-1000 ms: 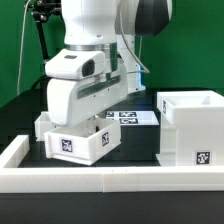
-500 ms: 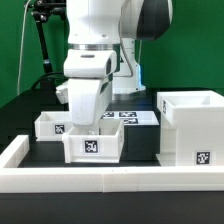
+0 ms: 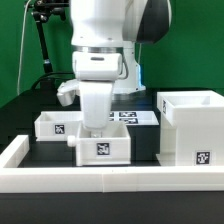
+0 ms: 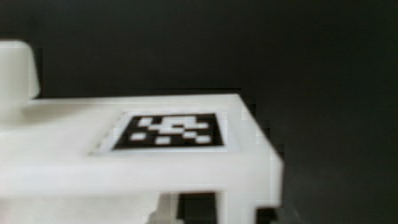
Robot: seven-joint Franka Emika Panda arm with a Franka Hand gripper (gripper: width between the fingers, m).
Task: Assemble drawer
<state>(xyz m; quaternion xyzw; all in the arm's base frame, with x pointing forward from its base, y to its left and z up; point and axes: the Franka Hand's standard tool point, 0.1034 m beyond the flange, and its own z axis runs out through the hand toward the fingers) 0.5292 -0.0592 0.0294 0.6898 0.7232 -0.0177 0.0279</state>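
My gripper (image 3: 95, 132) is shut on the back wall of a small white drawer tray (image 3: 103, 150) and holds it low over the black table, tag facing the camera. In the wrist view the tray's tagged wall (image 4: 169, 132) fills the lower left. A second small tray (image 3: 54, 125) rests on the table toward the exterior view's left. The tall hollow box housing (image 3: 190, 128) stands at the exterior view's right, about a hand's width from the held tray.
A long low white wall (image 3: 110, 180) edges the table's front and left side. The marker board (image 3: 132, 117) lies flat behind the trays. The arm's body hides the table's middle back.
My gripper has turned the held tray square to the exterior camera. More of the second tray has come into view.
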